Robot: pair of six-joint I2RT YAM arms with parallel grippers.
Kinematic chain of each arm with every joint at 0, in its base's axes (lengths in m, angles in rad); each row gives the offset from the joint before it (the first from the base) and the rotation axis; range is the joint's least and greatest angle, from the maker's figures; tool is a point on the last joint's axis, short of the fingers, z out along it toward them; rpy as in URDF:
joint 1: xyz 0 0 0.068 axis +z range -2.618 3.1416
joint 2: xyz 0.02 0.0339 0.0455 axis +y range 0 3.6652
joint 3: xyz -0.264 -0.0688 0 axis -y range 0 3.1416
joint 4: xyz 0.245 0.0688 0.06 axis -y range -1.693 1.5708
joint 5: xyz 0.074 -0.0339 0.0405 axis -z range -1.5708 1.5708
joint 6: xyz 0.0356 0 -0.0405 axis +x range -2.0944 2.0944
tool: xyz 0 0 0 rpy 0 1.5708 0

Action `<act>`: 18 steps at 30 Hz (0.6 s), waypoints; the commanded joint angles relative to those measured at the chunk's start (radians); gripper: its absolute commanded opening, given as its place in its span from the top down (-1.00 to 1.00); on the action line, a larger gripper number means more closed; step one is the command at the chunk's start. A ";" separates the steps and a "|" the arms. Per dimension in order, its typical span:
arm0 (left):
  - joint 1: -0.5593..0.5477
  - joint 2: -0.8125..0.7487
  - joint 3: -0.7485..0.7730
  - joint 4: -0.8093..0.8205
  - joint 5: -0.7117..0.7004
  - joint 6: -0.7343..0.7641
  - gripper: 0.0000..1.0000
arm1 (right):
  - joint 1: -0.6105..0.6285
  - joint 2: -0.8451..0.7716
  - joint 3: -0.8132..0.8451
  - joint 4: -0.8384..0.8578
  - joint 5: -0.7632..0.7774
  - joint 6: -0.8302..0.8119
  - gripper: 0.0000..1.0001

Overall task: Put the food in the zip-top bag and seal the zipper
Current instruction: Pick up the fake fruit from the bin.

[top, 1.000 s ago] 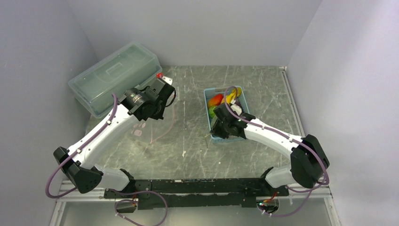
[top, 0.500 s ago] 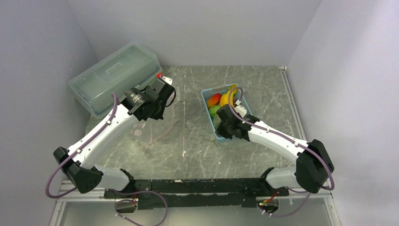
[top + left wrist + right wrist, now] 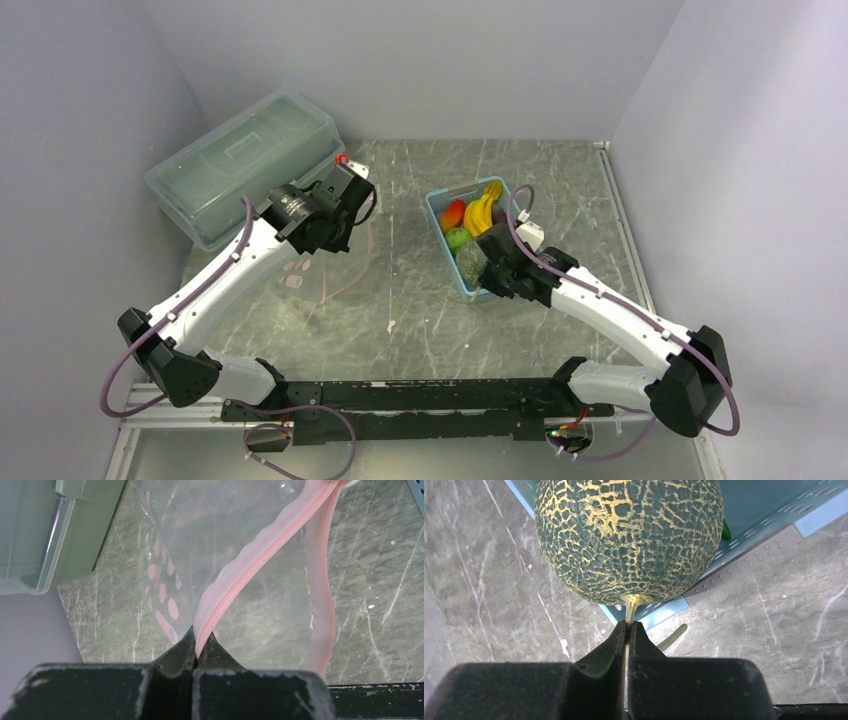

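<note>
Netted dull-green toy melon [image 3: 629, 537] was clamped by its stem in the right gripper [image 3: 627, 630], at the basket's [image 3: 769, 510] near-left corner. Wavy pink zipper [image 3: 250, 562] was pinched in the left gripper [image 3: 196, 647], table's [image 3: 420, 300] far left.

Bare table strip [image 3: 400, 270] found open between zip-top bag [image 3: 165, 580] and basket [image 3: 438, 215], far-left corner blocked by lidded box [image 3: 240, 160], sides closed by walls [image 3: 90, 120]
</note>
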 commanded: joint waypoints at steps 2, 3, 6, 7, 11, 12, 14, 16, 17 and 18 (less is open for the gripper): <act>0.002 0.009 0.045 0.021 0.006 0.006 1.00 | -0.001 -0.063 0.071 -0.042 0.058 -0.049 1.00; 0.003 0.011 0.045 0.022 0.005 0.005 1.00 | -0.001 -0.072 0.075 -0.043 0.061 -0.058 1.00; 0.002 0.016 0.047 0.024 0.012 0.002 1.00 | -0.001 -0.096 0.088 -0.042 0.066 -0.096 1.00; 0.002 0.018 0.049 0.024 0.013 0.000 1.00 | -0.001 -0.103 0.093 -0.041 0.067 -0.113 1.00; 0.002 0.019 0.055 0.021 0.017 -0.002 1.00 | -0.001 -0.127 0.120 -0.027 0.051 -0.201 1.00; 0.002 0.018 0.055 0.019 0.017 -0.002 1.00 | -0.001 -0.131 0.130 -0.019 0.041 -0.216 1.00; 0.002 0.017 0.055 0.017 0.016 -0.004 1.00 | -0.001 -0.132 0.157 -0.015 0.006 -0.270 1.00; 0.002 0.017 0.055 0.015 0.015 -0.006 1.00 | -0.001 -0.124 0.191 -0.018 -0.015 -0.316 1.00; 0.003 0.016 0.054 0.016 0.017 -0.008 1.00 | -0.001 -0.123 0.206 -0.014 -0.033 -0.338 1.00; 0.002 0.016 0.052 0.017 0.019 -0.009 1.00 | -0.001 -0.124 0.218 -0.003 -0.055 -0.367 1.00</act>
